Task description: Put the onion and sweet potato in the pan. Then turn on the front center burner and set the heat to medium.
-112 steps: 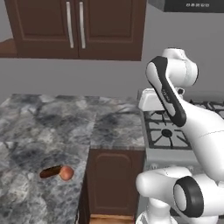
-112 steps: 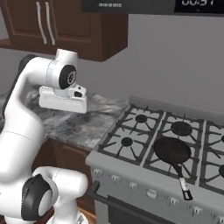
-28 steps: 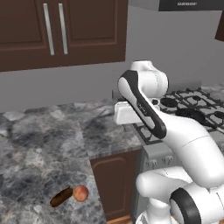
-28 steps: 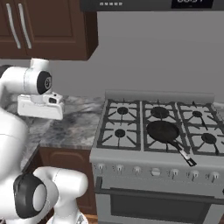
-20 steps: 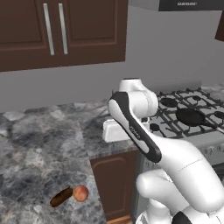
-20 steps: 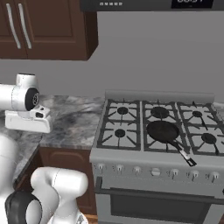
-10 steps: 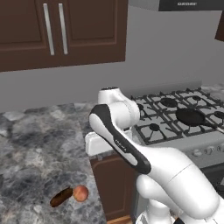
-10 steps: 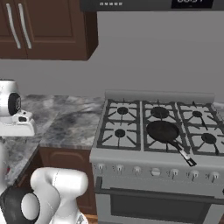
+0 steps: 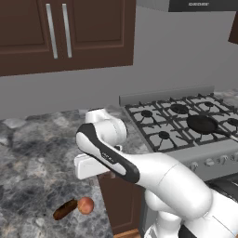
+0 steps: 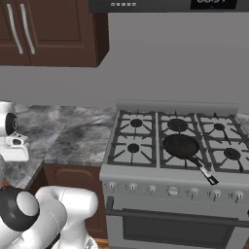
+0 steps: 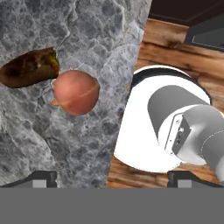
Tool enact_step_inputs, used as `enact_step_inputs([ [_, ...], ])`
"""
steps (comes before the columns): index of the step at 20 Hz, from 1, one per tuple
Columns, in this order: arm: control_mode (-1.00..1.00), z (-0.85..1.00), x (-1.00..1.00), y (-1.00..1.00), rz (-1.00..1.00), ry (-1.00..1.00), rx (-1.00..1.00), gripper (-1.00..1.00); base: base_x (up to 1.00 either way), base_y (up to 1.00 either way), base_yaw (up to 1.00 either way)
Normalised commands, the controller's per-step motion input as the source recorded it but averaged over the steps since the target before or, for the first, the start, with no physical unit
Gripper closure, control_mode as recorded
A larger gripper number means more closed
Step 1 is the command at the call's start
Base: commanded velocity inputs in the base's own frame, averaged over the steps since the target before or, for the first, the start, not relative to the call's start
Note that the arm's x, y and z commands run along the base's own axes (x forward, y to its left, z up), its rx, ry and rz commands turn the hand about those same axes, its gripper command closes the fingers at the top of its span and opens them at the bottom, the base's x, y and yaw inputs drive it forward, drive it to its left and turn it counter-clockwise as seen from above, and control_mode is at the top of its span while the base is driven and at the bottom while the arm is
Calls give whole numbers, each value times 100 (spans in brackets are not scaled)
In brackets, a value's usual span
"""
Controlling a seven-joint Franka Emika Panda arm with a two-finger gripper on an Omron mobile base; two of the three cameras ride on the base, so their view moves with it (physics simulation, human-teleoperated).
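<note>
The round orange-tan onion (image 11: 76,92) lies on the grey stone counter, touching the tip of the dark reddish-brown sweet potato (image 11: 29,68). From the left base camera the onion (image 9: 85,205) and sweet potato (image 9: 65,209) sit near the counter's front edge. My gripper (image 11: 112,178) hangs above them, open, with nothing between its fingertips; the onion is ahead and left of its middle. The black pan (image 10: 180,144) stands on the range over the front center burner (image 10: 168,154), whose cap it hides; the handle points to the front right. The pan (image 9: 202,123) is far to my right.
The counter edge (image 11: 131,83) runs just right of the onion, with wooden floor (image 11: 175,48) below. The steel range (image 10: 146,171) has a row of knobs (image 10: 172,190) along its front. Dark wood cabinets (image 9: 56,32) hang above the counter.
The arm has swung left and down, from near the range to over the counter's front where the onion and sweet potato lie. The jaws stayed open. The vegetables and pan have not moved.
</note>
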Motion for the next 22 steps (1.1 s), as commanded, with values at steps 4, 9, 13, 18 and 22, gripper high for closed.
enact_step_inputs([
  [4,-100,-34,-1,47,-1,7,0,-100,0,0,0],
  [9,-100,-47,0,22,-7,-1,0,-100,0,0,0],
  [13,-100,-52,4,11,-7,-9,0,-100,0,0,0],
  [18,-100,-45,1,20,-6,-20,0,-100,0,0,0],
  [22,-100,-31,0,11,-4,-12,0,-100,0,0,0],
])
